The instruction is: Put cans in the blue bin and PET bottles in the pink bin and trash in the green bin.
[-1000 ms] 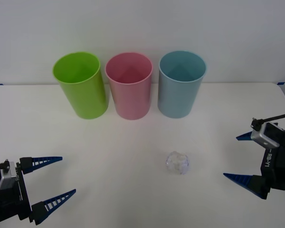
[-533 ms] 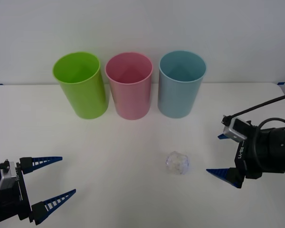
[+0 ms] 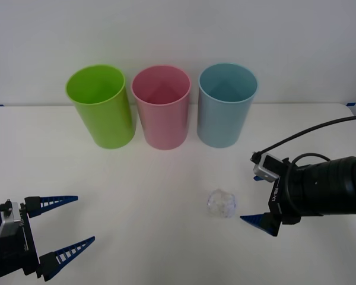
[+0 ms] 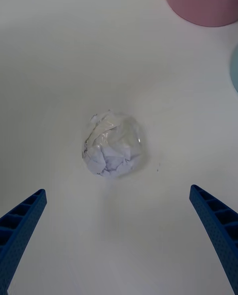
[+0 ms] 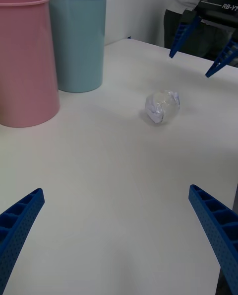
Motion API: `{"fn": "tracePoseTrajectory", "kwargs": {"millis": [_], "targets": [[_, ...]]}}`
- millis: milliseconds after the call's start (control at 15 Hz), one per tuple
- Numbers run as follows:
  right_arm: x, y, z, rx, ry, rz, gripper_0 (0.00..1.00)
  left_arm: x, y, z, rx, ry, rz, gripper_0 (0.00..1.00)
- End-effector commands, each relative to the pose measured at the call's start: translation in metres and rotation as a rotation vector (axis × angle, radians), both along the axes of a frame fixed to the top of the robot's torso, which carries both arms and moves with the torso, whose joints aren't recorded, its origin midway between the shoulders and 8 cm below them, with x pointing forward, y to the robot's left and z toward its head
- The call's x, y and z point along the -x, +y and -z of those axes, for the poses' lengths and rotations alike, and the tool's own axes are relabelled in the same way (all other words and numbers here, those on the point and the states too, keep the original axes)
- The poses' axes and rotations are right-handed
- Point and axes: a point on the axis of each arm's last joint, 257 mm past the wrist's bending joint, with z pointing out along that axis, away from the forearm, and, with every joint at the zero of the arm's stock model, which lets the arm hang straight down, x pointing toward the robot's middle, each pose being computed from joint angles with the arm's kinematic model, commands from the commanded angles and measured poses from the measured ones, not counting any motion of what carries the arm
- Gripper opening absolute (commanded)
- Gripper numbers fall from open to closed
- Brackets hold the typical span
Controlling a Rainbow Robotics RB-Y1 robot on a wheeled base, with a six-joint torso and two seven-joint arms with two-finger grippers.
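The trash, a small crumpled ball of clear film, lies on the white table in front of the blue bin. My right gripper is open just to the right of the trash, well above the table and pointing at it; in the right wrist view the trash lies a little ahead of the open right gripper. The pink bin stands in the middle of the back row and the green bin at its left. My left gripper rests open at the front left. Cans and PET bottles are out of view.
The three bins stand upright close together along the table's back edge, before a white wall. Bare table lies between the bins and the trash. In the left wrist view the right gripper hangs beyond the trash.
My right arm has moved left and forward from the table's right edge, bringing its open gripper close beside the trash. The left arm and the trash have stayed still.
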Motion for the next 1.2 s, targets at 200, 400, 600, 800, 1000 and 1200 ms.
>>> {"fn": "tracePoseTrajectory", "kwargs": {"millis": [200, 400, 600, 800, 1000, 1200], "targets": [[-0.01, 0.01, 0.013, -0.007, 0.023, 0.004, 1.0, 0.0, 0.0, 0.0, 0.0, 0.0, 0.0, 1.0], [-0.014, 0.017, 0.026, -0.01, 0.027, 0.007, 1.0, 0.0, 0.0, 0.0, 0.0, 0.0, 0.0, 1.0], [-0.018, 0.019, 0.039, -0.007, 0.034, 0.01, 1.0, 0.0, 0.0, 0.0, 0.0, 0.0, 0.0, 1.0], [-0.024, 0.026, 0.048, -0.014, 0.03, 0.012, 1.0, 0.0, 0.0, 0.0, 0.0, 0.0, 0.0, 1.0], [-0.031, 0.036, 0.057, -0.017, 0.019, 0.011, 1.0, 0.0, 0.0, 0.0, 0.0, 0.0, 0.0, 1.0], [-0.04, 0.043, 0.068, -0.016, 0.024, 0.023, 1.0, 0.0, 0.0, 0.0, 0.0, 0.0, 0.0, 1.0]]}}
